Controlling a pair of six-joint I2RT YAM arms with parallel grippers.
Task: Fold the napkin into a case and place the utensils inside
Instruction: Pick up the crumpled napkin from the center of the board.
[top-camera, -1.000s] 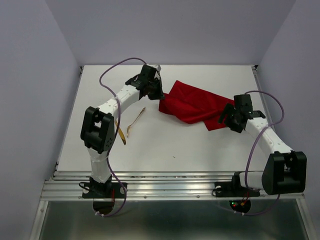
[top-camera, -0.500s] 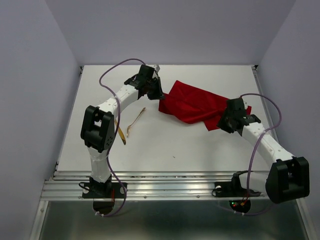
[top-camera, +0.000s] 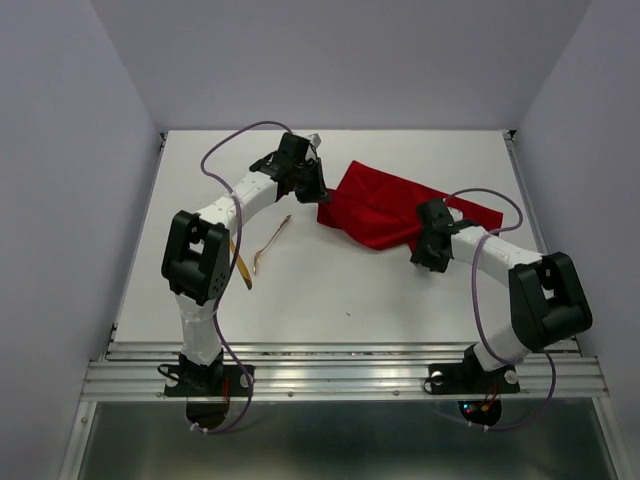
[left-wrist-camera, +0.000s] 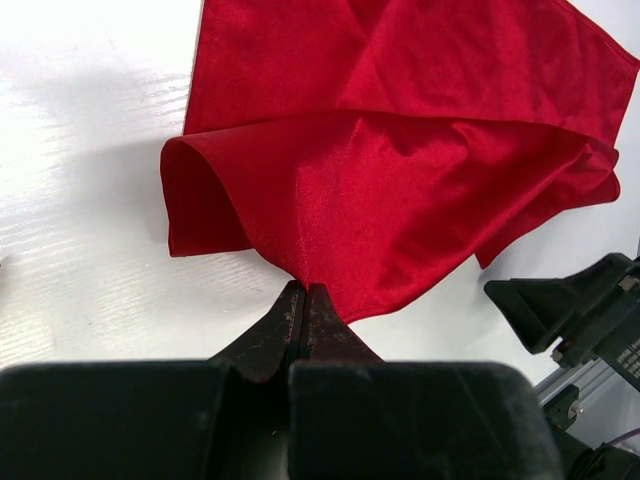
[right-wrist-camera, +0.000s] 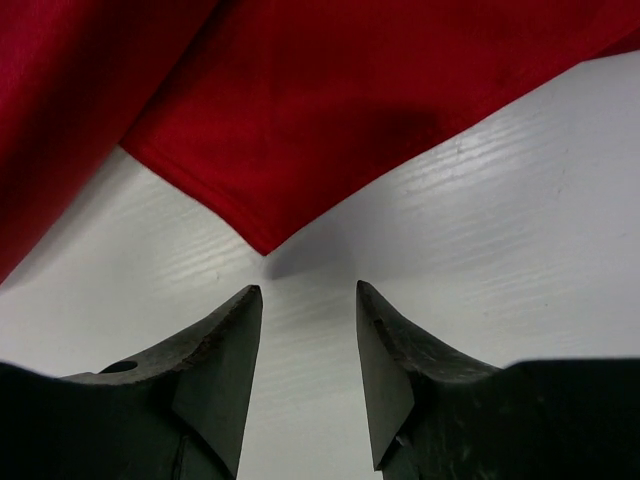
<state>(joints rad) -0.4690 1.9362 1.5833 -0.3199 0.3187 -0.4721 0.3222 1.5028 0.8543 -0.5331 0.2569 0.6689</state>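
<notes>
The red napkin (top-camera: 385, 210) lies rumpled and loosely folded on the white table, right of centre. My left gripper (top-camera: 318, 194) is shut on the napkin's left edge; in the left wrist view the gripper (left-wrist-camera: 303, 288) pinches a raised fold of the napkin (left-wrist-camera: 400, 180). My right gripper (top-camera: 428, 252) is open and empty, just short of the napkin's near corner. In the right wrist view that corner of the napkin (right-wrist-camera: 300, 100) points into the gap of the gripper (right-wrist-camera: 308, 290) without touching. The fork (top-camera: 272, 242) and knife (top-camera: 244, 272) lie left of centre. No case shows.
The left arm (top-camera: 235, 200) reaches over the table's left side, above the knife's far end. The right arm (top-camera: 500, 250) bends across the near right. Walls enclose the table on three sides. A metal rail (top-camera: 340, 375) runs along the near edge.
My right gripper has moved left and slightly nearer, from the napkin's right end to its near corner. The left gripper and the utensils have not moved.
</notes>
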